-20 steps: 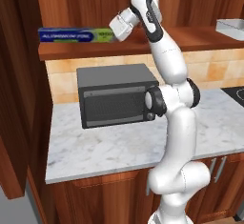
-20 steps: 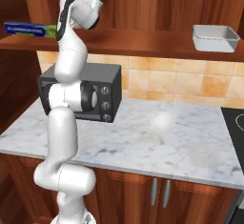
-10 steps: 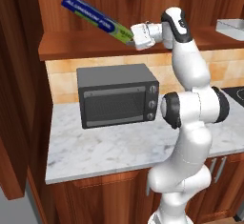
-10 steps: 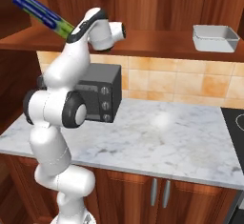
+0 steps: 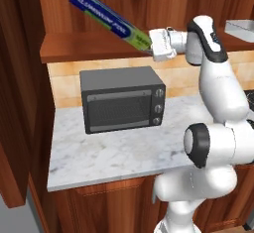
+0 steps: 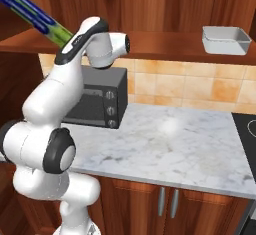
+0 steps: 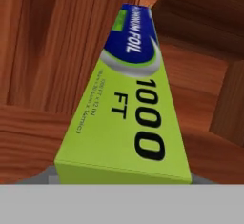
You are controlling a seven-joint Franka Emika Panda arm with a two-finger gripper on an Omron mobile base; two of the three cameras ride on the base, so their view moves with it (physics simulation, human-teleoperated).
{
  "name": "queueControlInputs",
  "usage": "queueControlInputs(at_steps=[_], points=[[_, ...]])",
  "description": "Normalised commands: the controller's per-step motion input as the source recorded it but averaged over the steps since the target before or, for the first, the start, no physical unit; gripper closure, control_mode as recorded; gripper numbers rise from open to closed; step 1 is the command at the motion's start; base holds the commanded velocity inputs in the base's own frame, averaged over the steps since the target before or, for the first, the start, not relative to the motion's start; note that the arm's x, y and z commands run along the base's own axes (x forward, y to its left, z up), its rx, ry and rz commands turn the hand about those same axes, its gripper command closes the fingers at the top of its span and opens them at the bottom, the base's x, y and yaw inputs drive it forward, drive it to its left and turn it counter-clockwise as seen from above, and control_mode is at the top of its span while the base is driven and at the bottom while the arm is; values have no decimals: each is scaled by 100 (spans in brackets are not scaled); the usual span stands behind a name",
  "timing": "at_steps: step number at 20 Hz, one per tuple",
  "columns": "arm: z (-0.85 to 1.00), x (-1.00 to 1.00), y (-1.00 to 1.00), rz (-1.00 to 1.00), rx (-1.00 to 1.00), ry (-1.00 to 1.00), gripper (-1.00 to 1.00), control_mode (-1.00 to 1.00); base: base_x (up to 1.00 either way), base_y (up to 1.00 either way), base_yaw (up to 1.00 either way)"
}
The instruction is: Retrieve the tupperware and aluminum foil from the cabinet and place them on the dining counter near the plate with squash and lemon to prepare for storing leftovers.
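The end effector (image 5: pixel 150 45) is clamped on the lime-green end of the aluminum foil (image 5: pixel 106 20), and the long blue carton slants up and away from it, clear of the cabinet (image 5: pixel 99 46) shelf and above the dark microwave (image 5: pixel 121 98) that stands on the worktop (image 5: pixel 124 152) below. In the hand view the green end of the carton sits right at the fingers, with the blue lettered part running off toward the cabinet's back boards. I judge the step in hand to be carrying the foil out of the cabinet, the first of two fetches. The tupperware (image 6: pixel 225 39) rests on the same shelf, well to the right of the microwave. The next move, as I read it, calls for drawing the carton fully out past the shelf edge without swinging its free end into the cabinet's side wall, then driving the base to the dining counter. Held by one end, the carton may tip in the grip.
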Motion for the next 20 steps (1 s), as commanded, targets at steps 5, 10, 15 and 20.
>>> queueControlInputs(at_steps=[5,10,15,20], points=[[-2,-100,-81,1,-15,24,100,-100,0,0,0],[-1,-100,-39,0,-10,21,100,-100,0,0,0],[0,-100,0,-3,-10,27,100,-100,0,0,0],[0,-20,0,-1,-2,5,100,100,-80,1,-6]])
